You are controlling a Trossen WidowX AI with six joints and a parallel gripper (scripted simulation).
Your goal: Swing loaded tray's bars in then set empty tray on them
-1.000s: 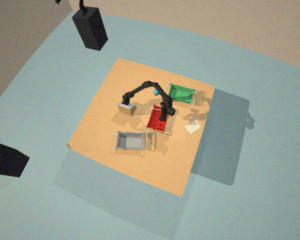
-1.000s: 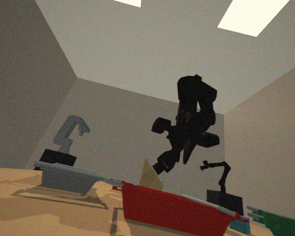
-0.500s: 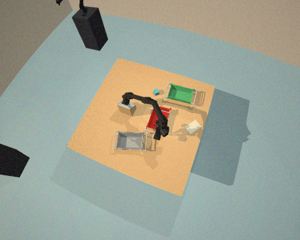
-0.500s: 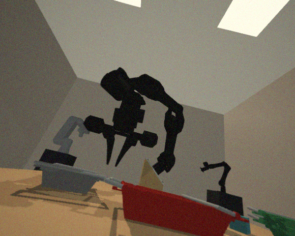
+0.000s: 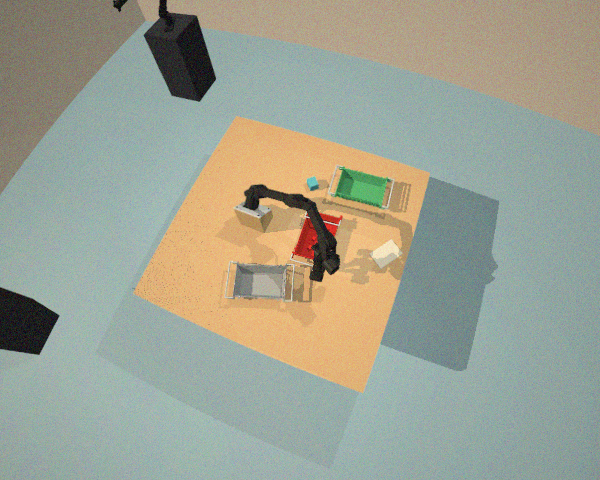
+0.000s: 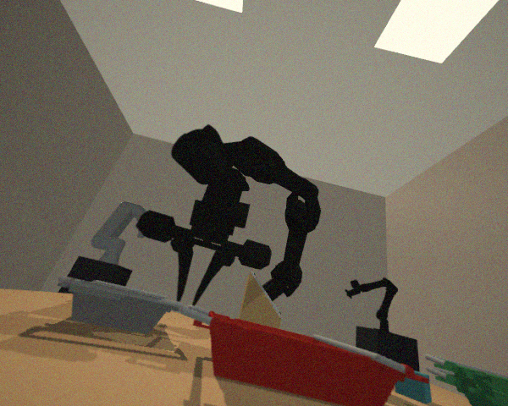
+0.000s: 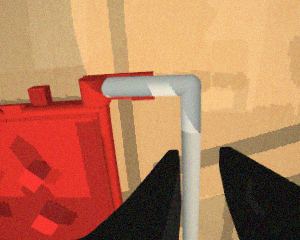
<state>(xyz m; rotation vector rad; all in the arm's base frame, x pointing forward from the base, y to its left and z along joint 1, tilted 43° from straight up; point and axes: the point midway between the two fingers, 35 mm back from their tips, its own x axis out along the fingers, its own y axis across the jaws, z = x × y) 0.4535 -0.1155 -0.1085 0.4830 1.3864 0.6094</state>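
The red tray [image 5: 300, 240] [image 6: 289, 367] [image 7: 113, 165] holds several small red blocks. Its bar [image 5: 331, 223] at the end nearer the green tray lies across its top. Its other bar [image 5: 301, 262] [image 7: 191, 175] is swung out beyond the end nearer the grey tray. The grey tray [image 5: 259, 281] [image 6: 114, 308] and the green tray [image 5: 362, 188] [image 6: 490, 384] both look empty, with their bars out. My gripper [image 6: 186, 302] [image 7: 198, 158] points down over the swung-out bar, its fingers slightly apart with nothing gripped. The bar shows between the fingers in the wrist view; the exact height gap is unclear.
A teal block [image 5: 312, 183] [image 6: 414, 387] lies between the arm's base and the green tray. A cream flat block [image 5: 385, 253] lies near the table's right edge. The grey tray's nearer bar [image 5: 292, 281] stands close to the red tray's swung-out bar.
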